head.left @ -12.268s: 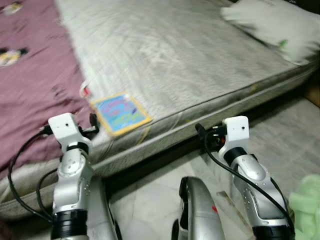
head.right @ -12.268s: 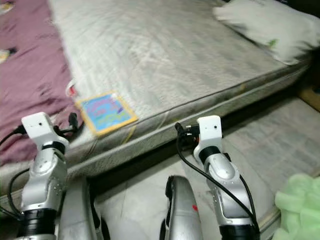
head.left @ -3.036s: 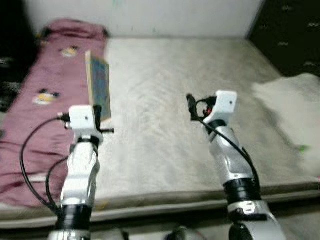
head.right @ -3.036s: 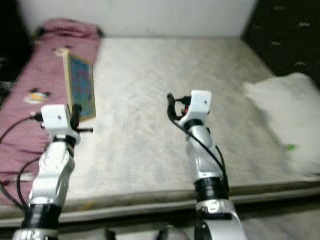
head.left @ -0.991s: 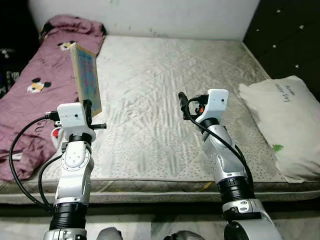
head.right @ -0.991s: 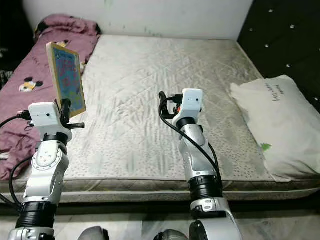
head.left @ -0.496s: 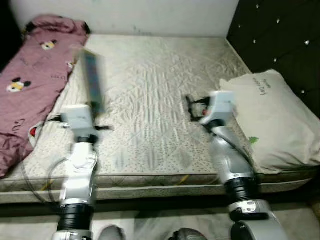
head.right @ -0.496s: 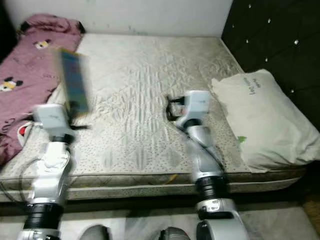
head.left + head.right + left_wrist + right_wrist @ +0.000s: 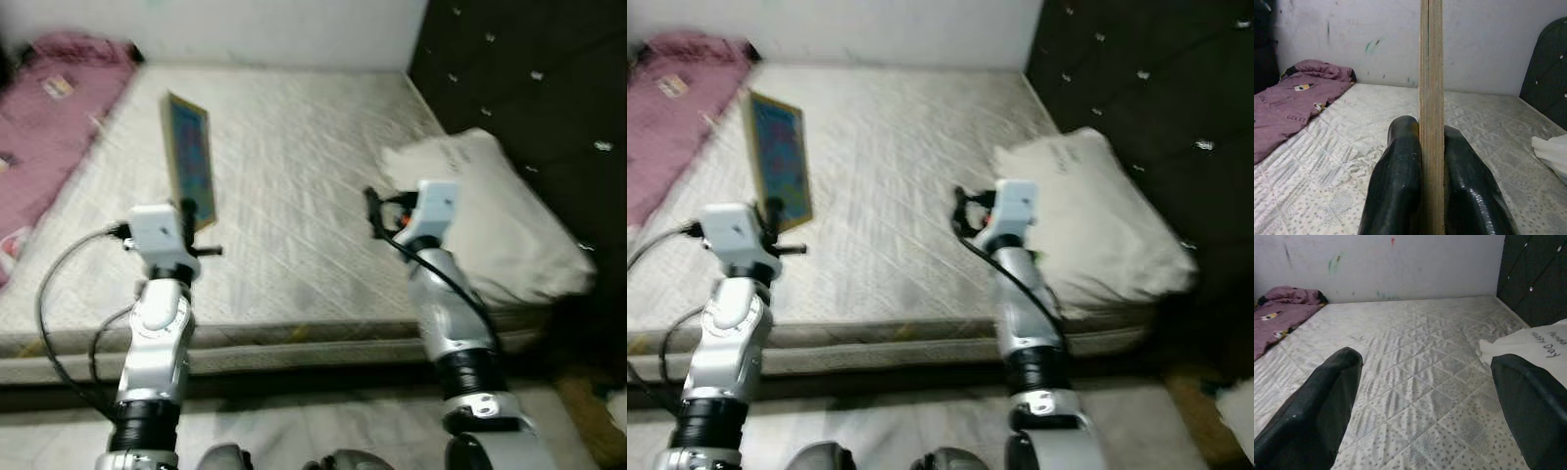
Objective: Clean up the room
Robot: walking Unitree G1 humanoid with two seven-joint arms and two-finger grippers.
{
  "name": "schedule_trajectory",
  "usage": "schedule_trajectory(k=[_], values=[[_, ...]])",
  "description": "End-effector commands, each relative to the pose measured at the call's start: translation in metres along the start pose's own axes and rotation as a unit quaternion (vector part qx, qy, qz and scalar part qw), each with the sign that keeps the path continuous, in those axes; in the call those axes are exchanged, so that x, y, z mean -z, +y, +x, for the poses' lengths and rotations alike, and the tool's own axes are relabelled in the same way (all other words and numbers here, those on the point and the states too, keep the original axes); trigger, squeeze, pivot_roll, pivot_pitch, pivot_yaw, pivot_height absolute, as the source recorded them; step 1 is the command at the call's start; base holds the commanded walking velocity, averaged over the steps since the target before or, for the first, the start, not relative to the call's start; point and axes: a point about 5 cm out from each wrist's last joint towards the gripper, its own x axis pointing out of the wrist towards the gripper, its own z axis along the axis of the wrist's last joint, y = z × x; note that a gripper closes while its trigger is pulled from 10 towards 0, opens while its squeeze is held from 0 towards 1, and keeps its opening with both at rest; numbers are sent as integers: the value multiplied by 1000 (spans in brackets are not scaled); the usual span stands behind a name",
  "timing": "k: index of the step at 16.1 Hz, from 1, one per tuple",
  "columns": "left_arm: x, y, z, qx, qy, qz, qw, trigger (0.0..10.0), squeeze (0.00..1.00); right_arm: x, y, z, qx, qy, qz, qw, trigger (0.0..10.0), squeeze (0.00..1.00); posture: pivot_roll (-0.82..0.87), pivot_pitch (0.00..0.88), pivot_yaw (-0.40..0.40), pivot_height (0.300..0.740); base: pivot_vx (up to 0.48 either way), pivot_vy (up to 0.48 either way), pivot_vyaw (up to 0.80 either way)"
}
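While the head views are kinda blurry, the left gripper (image 9: pixel 186 217) has the board book (image 9: pixel 190 159) standing upright above it, over the mattress (image 9: pixel 294 196). Left wrist view: both fingers (image 9: pixel 1398 196) pinch the book's edge. Right wrist view: right gripper (image 9: pixel 1425 396) spread wide, holding nothing, pillow (image 9: pixel 1542 345) just beside.

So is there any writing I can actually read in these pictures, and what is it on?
"GUCCI": printed on the purple blanket, in the left wrist view.
"Day": handwritten on the white pillow, in the right wrist view; the word above it is too blurred to read.
The colourful board held upright by the left gripper: its print is too blurred to read.
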Motion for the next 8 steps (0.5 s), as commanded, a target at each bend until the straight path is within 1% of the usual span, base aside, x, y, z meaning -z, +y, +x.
schedule_trajectory(k=[1,8], values=[[-11,1,4,1,-29,-4,1000,10000,0,-6,1,2,-2,-8,-6,1000,10000,0,-91,0,-46,740,0,0,0],[-14,-3,1,29,-38,-20,999,10000,0,-6,1,2,-5,-11,-8,1000,10000,0,-93,0,-45,740,0,0,0]])
